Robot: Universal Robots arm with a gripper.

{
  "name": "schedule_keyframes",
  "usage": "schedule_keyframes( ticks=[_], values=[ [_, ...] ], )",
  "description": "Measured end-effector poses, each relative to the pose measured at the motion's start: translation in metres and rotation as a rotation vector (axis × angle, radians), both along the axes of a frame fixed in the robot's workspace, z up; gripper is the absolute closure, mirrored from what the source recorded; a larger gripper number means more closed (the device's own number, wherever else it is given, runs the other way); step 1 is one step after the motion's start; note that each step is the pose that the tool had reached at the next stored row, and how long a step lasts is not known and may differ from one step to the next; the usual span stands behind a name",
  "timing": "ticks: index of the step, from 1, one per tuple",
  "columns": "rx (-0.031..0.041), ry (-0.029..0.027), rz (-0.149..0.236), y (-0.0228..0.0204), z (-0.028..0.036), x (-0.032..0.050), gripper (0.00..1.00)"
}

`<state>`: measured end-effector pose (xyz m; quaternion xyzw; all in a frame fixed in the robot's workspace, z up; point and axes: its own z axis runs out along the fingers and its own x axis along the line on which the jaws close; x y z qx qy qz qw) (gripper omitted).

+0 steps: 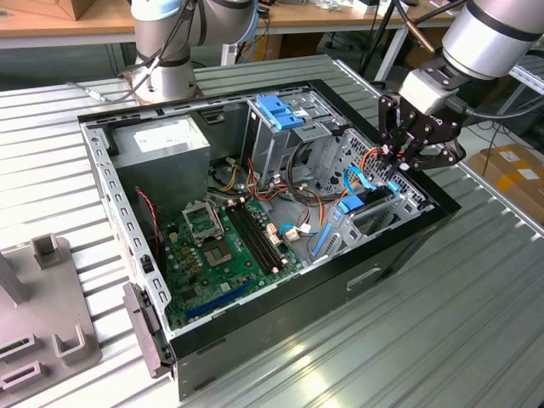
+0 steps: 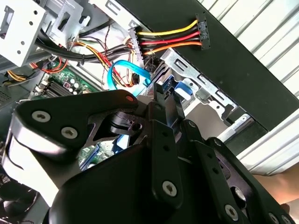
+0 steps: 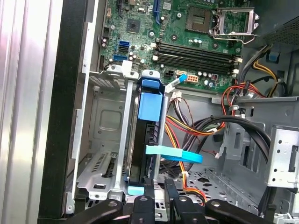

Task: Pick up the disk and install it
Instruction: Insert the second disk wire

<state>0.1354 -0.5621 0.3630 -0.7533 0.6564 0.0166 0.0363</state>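
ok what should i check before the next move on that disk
1. The disk stands on edge inside the drive bay: ok.
2. The pincer is lined up at the disk's near end: ok.
3. Path clear: not ok, a light blue flat cable lies across the disk's edge.
4. Disk fully seated in the bay: cannot tell.
5. The power connector with its coloured wires sits apart from the pincer: ok.
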Motion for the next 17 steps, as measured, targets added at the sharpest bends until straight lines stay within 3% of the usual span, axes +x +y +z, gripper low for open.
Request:
schedule_keyframes(
  ticks=[9,13,17],
  values=[
    [0.0,0.0,0.043,0.0,0.0,0.0,0.76],
    [-0.0001,0.0,0.097,0.0,0.0,0.0,0.76],
    [-0.0007,0.0,0.189,0.0,0.0,0.0,0.76]
  ],
)
